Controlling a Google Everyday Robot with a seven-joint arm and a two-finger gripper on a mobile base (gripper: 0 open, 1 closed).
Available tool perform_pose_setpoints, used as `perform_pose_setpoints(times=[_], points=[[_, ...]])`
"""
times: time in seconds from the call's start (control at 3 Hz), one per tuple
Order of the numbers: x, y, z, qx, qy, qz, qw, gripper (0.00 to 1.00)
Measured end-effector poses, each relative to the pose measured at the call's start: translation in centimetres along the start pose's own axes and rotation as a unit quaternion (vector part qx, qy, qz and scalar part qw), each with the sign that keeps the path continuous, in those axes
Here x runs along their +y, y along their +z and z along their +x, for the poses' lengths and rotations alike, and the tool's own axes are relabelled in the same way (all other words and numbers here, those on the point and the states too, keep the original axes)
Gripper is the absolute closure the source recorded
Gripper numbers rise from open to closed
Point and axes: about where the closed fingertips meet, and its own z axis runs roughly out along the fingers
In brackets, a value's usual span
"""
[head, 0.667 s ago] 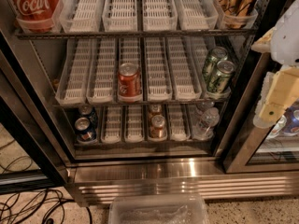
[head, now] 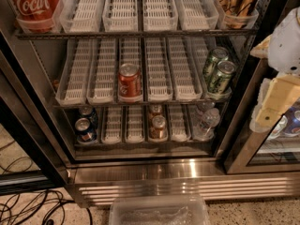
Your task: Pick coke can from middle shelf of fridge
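Observation:
The coke can (head: 129,81), small and red with a silver top, stands upright at the front of a white lane tray on the middle shelf (head: 140,102) of the fridge (head: 187,170). The fridge door is open. My gripper (head: 277,100), cream and white, hangs at the right edge of the view, in front of the door frame. It is well to the right of the can and apart from it, and holds nothing that I can see.
Two green cans (head: 218,71) stand at the right of the middle shelf. A large red Coca-Cola container (head: 35,6) is top left and tan cans (head: 238,1) top right. Blue cans (head: 86,124), copper cans (head: 157,124) and clear bottles (head: 206,121) stand on the bottom shelf. A clear bin (head: 159,212) and cables (head: 28,210) lie on the floor.
The gripper has dropped slightly at the right edge. The can and the shelves have not moved.

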Motion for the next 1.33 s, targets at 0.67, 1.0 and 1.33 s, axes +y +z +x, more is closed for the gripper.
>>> perform_pose_setpoints(times=[0.67,1.0,1.33], points=[[2.0,9.7,-2.0,-0.026,-0.001,-0.004,0.9997,0.00],[3.5,13.8,-4.9,-0.059,-0.012,-0.010,0.9981,0.00],[3.5,13.8,-4.9,-0.060,-0.012,-0.010,0.9981,0.00]])
